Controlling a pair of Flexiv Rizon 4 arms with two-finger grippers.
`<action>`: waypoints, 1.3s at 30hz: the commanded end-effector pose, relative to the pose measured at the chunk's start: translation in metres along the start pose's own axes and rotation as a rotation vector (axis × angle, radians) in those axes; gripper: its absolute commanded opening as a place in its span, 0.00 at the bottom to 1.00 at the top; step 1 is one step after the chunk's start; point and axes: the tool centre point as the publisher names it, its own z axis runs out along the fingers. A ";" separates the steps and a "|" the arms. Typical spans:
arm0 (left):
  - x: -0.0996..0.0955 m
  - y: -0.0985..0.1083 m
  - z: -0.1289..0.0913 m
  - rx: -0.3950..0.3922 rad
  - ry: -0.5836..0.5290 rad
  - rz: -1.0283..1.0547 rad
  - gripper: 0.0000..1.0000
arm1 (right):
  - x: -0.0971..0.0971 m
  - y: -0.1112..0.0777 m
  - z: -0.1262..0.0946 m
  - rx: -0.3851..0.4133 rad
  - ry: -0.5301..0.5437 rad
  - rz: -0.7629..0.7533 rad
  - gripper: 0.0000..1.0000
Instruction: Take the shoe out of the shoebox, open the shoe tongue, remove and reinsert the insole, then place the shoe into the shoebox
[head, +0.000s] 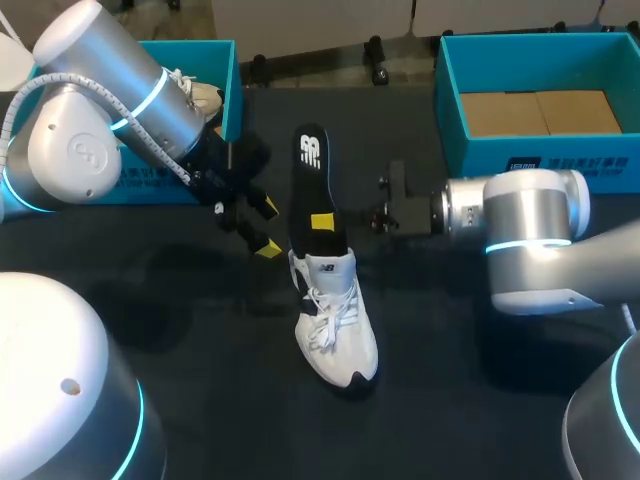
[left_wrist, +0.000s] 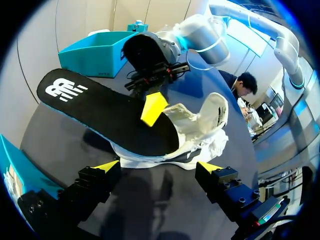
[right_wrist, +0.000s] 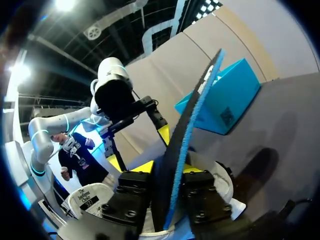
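Shoe (head: 337, 330) sits mid-tabletop (head: 180, 330), toe toward the robot, heel away. Insole (head: 313, 190) has its lower end in the shoe opening, the rest running toward the far edge. Right end effector (head: 326, 222) comes in from the right, 1 finger on each side of the insole, just behind the heel. Left end effector (head: 268, 228) is just left of the insole, apart from it. Left shoebox (head: 225, 70) is far-left with a 2nd shoe (head: 195, 95) in it; right shoebox (head: 530, 155) is far-right.

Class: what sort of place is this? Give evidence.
Probably a robotics test bench: left arm and right arm over a dark table, a teal shoebox, the right gripper holding the insole of a sneaker.
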 end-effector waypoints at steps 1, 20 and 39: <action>0.000 0.000 0.000 -0.001 0.000 0.000 1.00 | 0.001 -0.005 0.001 0.012 0.000 0.008 0.00; 0.000 0.000 0.000 -0.001 0.000 0.000 1.00 | 0.015 -0.042 -0.004 0.033 -0.009 0.079 0.00; 0.000 0.000 0.000 -0.001 0.000 0.000 1.00 | 0.023 -0.025 -0.001 0.071 -0.033 0.048 0.33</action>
